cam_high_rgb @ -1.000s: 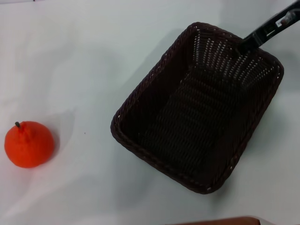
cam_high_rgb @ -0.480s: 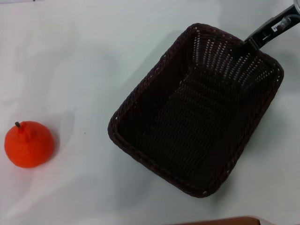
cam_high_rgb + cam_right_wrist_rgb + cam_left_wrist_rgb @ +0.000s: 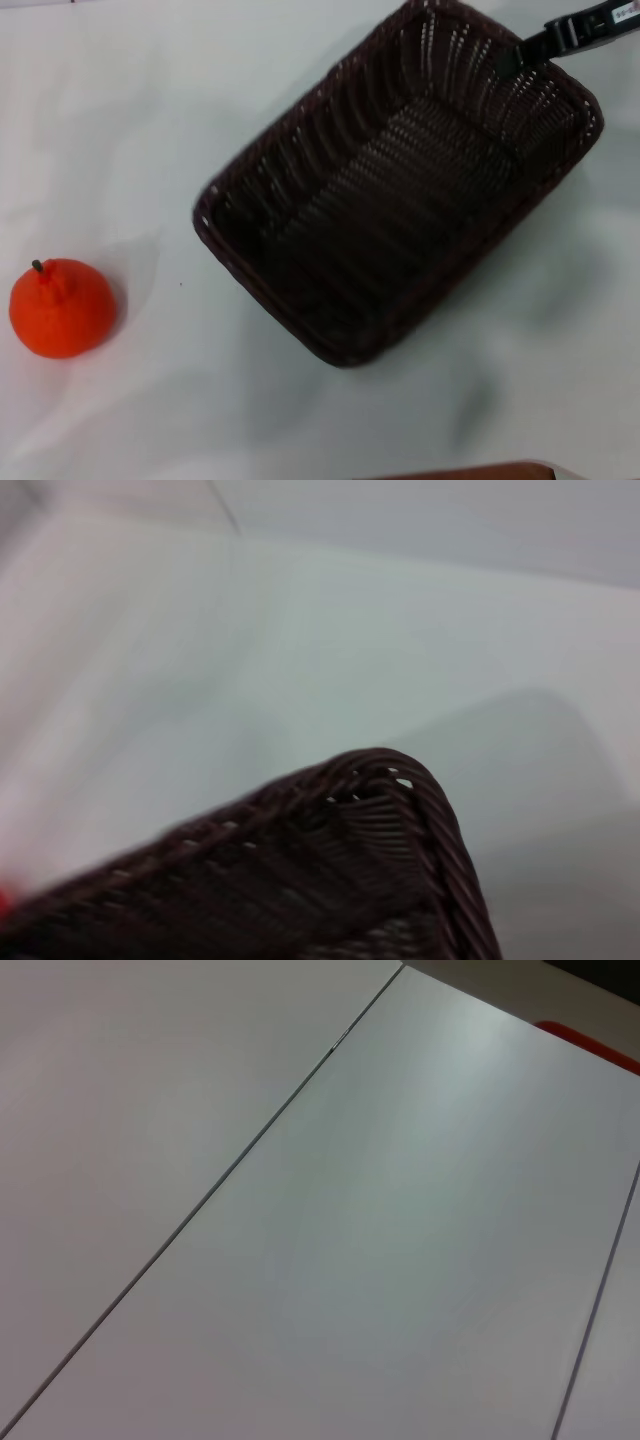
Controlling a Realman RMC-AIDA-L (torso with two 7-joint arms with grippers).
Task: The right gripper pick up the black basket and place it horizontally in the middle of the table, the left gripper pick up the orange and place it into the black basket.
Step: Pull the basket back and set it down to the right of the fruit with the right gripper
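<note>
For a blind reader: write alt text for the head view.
A black wicker basket is held diagonally above the white table, the right end effector at its far rim. An orange sits apart on the robot's left.

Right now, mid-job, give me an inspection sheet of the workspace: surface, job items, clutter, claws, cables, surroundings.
Surface: white table, plain; seam lines show in the left wrist view.
Black basket: empty, lifted at a slant, open side up, at the table's right.
Orange: on the table at the left, apart from the basket, stem up.
Clutter: nothing seen.
Right claw: at the basket's far right rim; fingers hidden by the wicker.
Left claw: not in view.
Cables: nothing seen.
Surroundings: a brown edge at the near side; a red edge in the left wrist view.
</note>
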